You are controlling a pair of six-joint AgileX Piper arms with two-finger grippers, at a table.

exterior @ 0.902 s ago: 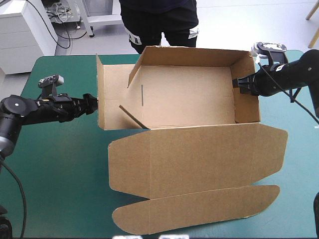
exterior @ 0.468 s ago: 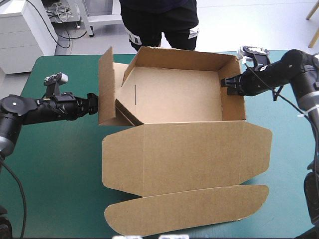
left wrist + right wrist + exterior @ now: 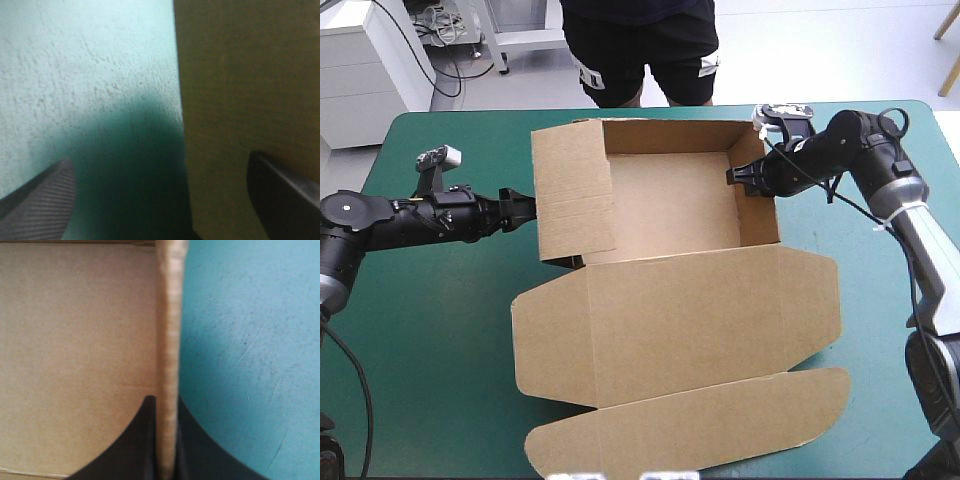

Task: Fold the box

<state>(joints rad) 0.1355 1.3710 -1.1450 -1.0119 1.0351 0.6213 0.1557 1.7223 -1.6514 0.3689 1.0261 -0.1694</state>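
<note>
Near the table's [image 3: 440, 330] far edge the box [image 3: 680, 320] stands open, lid flat; right pincer [image 3: 736, 179] clamps its right wall, left pincer [image 3: 527, 205] gapes at the left wall.

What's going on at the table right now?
Two robot arms are folding a brown cardboard box on the teal-green table cover. The right gripper is shut on the box's right wall; the left gripper, open, sits at the raised left wall. The tray is open and the lid lies flat toward the robot.
</note>
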